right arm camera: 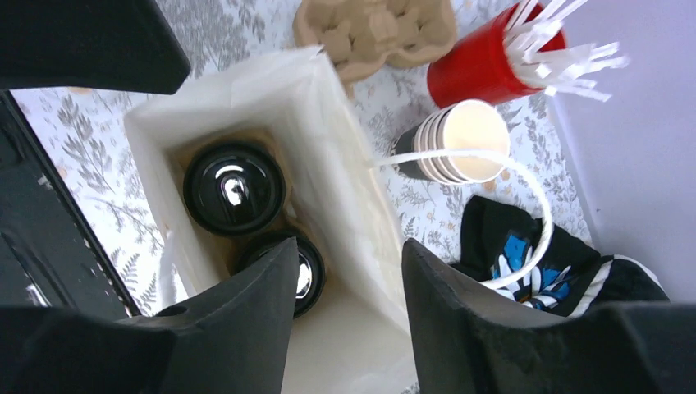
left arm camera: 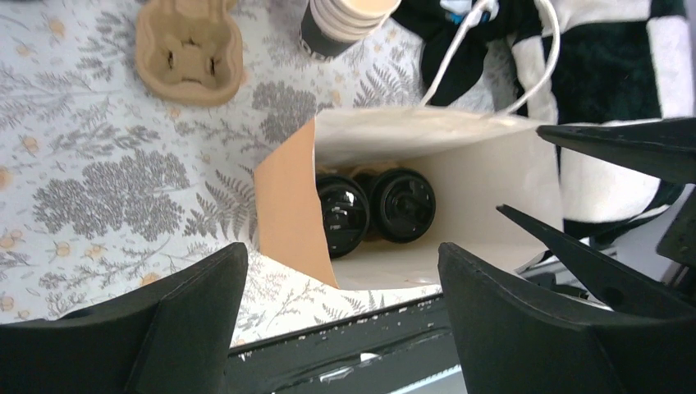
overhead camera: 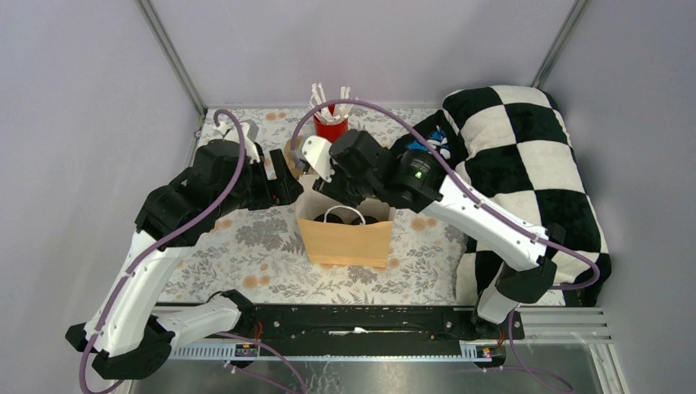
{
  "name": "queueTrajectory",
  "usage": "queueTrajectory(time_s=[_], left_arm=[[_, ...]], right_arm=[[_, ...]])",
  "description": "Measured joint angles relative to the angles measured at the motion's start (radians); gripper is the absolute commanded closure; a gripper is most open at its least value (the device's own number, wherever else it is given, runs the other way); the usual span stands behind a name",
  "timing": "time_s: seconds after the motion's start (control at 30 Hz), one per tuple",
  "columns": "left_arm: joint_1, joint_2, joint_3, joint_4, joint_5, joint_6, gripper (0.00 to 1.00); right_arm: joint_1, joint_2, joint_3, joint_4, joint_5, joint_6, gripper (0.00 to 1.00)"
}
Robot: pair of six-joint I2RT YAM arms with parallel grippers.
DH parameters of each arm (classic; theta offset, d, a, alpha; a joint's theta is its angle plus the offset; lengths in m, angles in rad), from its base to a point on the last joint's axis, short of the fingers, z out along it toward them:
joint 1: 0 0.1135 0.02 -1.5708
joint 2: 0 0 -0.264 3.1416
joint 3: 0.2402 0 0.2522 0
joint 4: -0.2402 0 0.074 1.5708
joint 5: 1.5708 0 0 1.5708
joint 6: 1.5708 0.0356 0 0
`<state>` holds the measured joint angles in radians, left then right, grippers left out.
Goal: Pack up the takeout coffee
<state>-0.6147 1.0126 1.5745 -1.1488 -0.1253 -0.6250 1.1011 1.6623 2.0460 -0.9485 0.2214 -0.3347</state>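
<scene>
The left gripper has its jaws spread wide with nothing between them. The open paper bag lies just past their tips, and its brown side sits nearest the left-hand finger. The two coffee cups stand deep inside the bag, straight ahead of the gap between these jaws. They are side by side and touching, with their black lids facing up. Farther off beyond the left-hand finger, a cardboard cup carrier rests on the flowered tablecloth.

The right gripper hangs over the bag from the other side with its jaws partly apart, gripping nothing. One white wall of the bag runs up through the gap between them. Whether it brushes a finger cannot be told. One finger reaches over the bag's mouth and covers part of one lid. The other lid shows whole, just ahead of that fingertip. The other finger is outside the bag, and the white cord handle loops past its tip. Beyond that finger lie a stack of paper cups, a red cup of white sticks, and a dark cloth.
</scene>
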Motion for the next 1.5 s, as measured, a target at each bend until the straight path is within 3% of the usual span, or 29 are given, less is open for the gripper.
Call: queueTrajectory(time_s=[0.07,0.17,0.2,0.33,0.47,0.57,0.7,0.93,1.2,1.43,1.5], left_arm=[[0.000,-0.001,0.031,0.008,-0.019,0.000,0.06],[0.000,0.007,0.073,0.029,-0.043,-0.001,0.05],[0.000,0.017,0.086,0.037,-0.048,-0.001,0.05],[0.000,0.074,0.134,0.087,-0.073,-0.001,0.03],[0.003,0.190,0.178,0.158,-0.092,0.010,0.03],[0.029,0.318,0.217,0.224,-0.086,0.026,0.06],[0.097,0.491,0.264,0.296,-0.053,0.040,0.12],[0.251,0.727,0.330,0.404,0.021,0.073,0.36],[0.373,0.990,0.477,0.563,0.053,0.169,0.61],[0.448,1.167,0.552,0.684,0.195,0.150,0.59],[0.459,1.172,0.529,0.701,0.212,0.148,0.54]], right_arm=[[0.000,0.002,0.063,-0.019,0.005,0.011,0.30],[0.000,0.005,0.148,-0.041,0.023,0.037,0.03],[0.000,0.004,0.177,-0.045,0.040,0.049,0.01],[0.000,-0.032,0.209,-0.039,0.167,0.107,0.00],[-0.014,-0.151,0.119,-0.026,0.314,0.190,0.00],[-0.096,-0.249,0.054,-0.036,0.326,0.268,0.00],[-0.259,-0.341,-0.043,-0.046,0.287,0.343,0.00],[-0.552,-0.325,-0.184,-0.061,0.069,0.439,0.00],[-0.588,-0.278,-0.321,-0.066,-0.038,0.460,0.00],[-0.615,-0.242,-0.313,-0.071,-0.040,0.447,0.00],[-0.629,-0.220,-0.300,-0.071,-0.040,0.439,0.00]])
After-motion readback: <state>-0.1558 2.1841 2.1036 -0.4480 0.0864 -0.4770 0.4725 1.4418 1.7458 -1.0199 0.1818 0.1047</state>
